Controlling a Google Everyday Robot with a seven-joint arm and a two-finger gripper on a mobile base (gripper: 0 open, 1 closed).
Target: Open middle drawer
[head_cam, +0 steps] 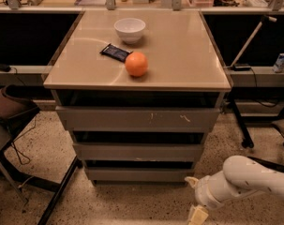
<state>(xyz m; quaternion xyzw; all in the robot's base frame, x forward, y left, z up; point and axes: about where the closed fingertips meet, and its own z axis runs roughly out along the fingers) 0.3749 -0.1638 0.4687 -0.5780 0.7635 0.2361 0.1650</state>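
Observation:
The cabinet has three grey drawer fronts under a beige top. The middle drawer (138, 152) is the medium-width front between the widest top drawer (137, 119) with white scratch marks and the narrowest bottom drawer (140, 174). All three fronts look shut. My gripper (197, 214) is low at the bottom right, near the floor, to the right of and below the bottom drawer and apart from the cabinet. Its fingers run partly out of the bottom edge of the view.
On the cabinet top (179, 55) sit a white bowl (130, 30), a dark snack packet (115, 52) and an orange (136, 63). A chair (10, 125) with black legs stands at the left. A stand with a wheeled base (247, 102) is at the right.

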